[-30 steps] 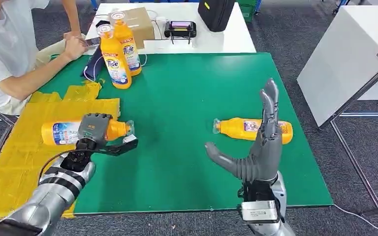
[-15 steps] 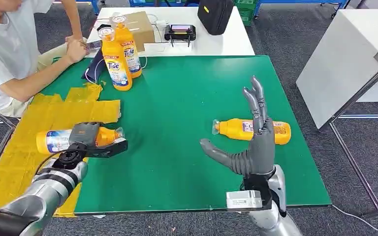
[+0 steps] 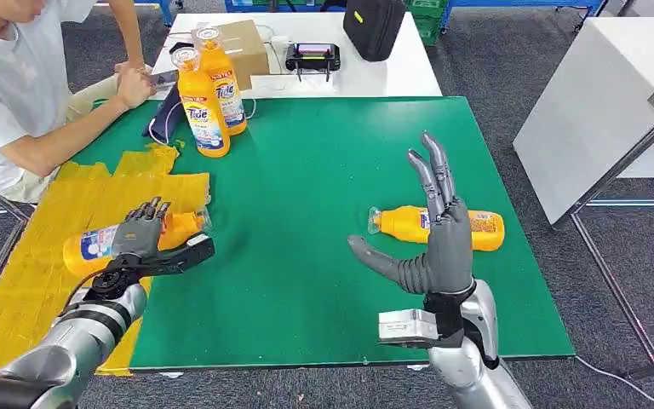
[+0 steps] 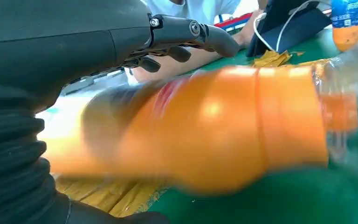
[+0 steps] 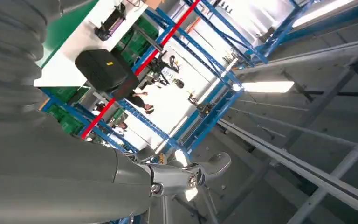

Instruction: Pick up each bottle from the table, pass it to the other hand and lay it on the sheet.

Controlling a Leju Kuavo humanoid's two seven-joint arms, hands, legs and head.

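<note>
Left hand newly opened over bottle

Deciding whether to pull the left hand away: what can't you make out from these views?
- Left hand covers the middle of the bottle on the yellow sheet in the head view; contact unclear.
- Left wrist view: bottle blurred, label unreadable.
- Right hand hides part of the bottle lying on the green mat.

left robot hand fingers opened, bottle now lying on yellow sheet, moved down-left
</note>
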